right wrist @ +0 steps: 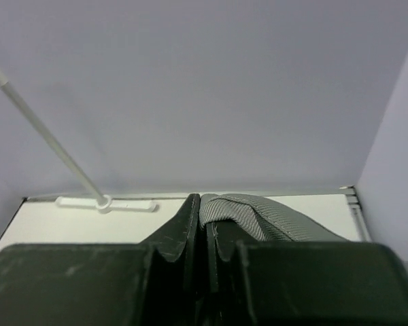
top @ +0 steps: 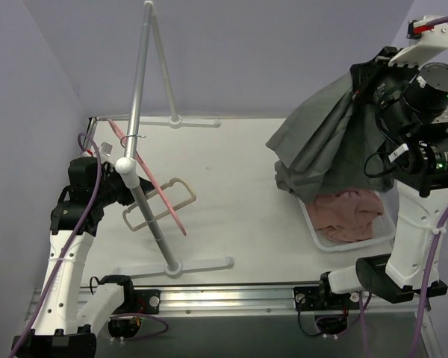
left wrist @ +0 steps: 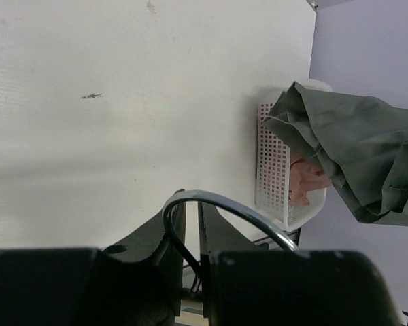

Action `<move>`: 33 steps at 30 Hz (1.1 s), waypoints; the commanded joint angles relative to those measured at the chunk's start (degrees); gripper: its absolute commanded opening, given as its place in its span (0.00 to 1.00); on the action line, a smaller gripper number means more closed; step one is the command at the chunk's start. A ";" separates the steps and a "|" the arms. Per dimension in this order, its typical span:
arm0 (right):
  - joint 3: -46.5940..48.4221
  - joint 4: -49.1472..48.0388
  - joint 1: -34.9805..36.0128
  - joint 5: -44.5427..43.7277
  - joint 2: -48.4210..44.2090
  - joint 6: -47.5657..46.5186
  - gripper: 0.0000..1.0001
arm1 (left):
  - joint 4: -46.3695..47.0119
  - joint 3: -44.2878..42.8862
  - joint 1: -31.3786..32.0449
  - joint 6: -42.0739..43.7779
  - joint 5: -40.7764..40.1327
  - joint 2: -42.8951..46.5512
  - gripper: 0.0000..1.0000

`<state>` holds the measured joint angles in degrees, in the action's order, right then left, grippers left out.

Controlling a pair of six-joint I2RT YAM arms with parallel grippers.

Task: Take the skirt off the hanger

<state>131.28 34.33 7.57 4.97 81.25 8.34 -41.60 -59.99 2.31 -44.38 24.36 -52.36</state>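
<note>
High above the table's right side, we see our right claw (right wrist: 198,204) clenched on the crumpled grey fabric skirt (top: 321,138), which drapes beneath it toward the white perforated plastic basket (top: 314,233); our left claw (left wrist: 190,227) grips the curved metal hanger hook (left wrist: 221,201).

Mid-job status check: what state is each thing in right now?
Right gripper: shut on grey fabric skirt.
Left gripper: shut on beige open-frame hanger's metal hook.
Skirt: off the hanger, hanging over white mesh basket.
Hanger: bare.
Basket: holds a pink garment.
</note>
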 commanded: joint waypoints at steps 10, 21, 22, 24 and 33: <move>8.36 -6.64 -0.01 -21.65 0.57 -7.01 0.00 | -0.14 0.92 1.39 -1.06 1.39 2.43 0.02; 6.89 -6.55 0.95 -29.93 -0.65 -8.52 0.00 | -0.32 1.45 1.56 -1.23 1.31 2.96 0.02; 3.92 -6.29 0.95 -29.67 -2.14 -8.34 0.00 | -0.32 1.45 1.56 -1.23 1.30 2.96 0.02; 1.01 -5.76 0.95 -29.67 -3.46 -8.34 0.00 | -0.49 1.63 1.65 -1.15 1.22 3.23 0.02; -16.56 -6.37 1.48 -31.69 -11.90 -4.65 0.00 | -0.67 3.38 1.74 -1.59 1.13 4.72 0.02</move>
<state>119.26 33.15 8.73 -24.45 72.49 2.00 -43.03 -56.95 3.70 -45.36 24.71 -48.47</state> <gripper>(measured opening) 0.008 0.182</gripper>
